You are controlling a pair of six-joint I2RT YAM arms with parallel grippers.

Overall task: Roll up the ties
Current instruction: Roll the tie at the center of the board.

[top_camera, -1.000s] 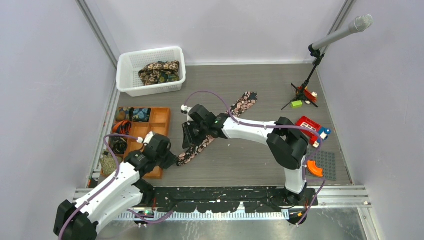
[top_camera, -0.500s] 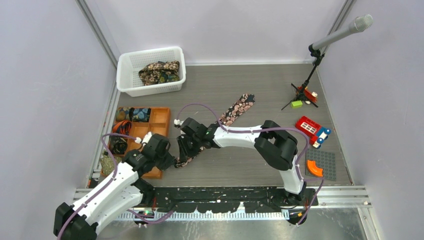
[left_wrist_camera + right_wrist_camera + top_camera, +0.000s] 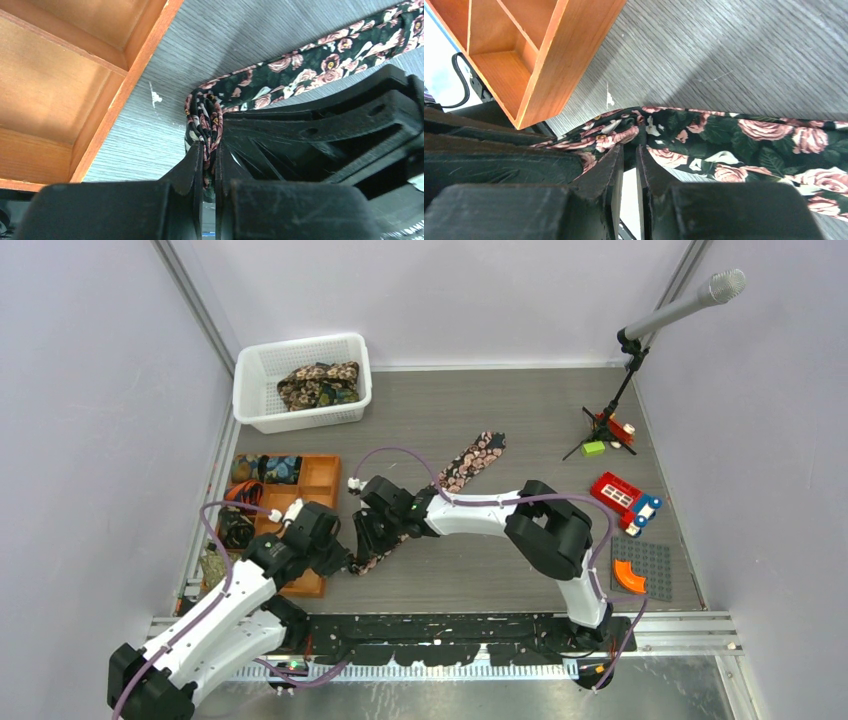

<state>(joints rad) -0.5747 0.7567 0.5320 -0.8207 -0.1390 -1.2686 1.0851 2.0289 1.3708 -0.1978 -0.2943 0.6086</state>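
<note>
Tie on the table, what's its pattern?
Black tie, pink-cream roses, green leaves; clearest in right wrist view.

No legible text, label or number anywhere

left end effector (image 3: 210, 152) clamped, right (image 3: 629, 152) pinched

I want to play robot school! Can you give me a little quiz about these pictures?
1. True or false: the flowered tie is fully rolled up.
2. The left gripper is shut on: A) the tie's folded end, B) a spoon, C) nothing.
3. What colour is the tray beside the tie's near end?
Key: 1 false, most of it lies stretched out on the table. 2 A. 3 orange.
</note>
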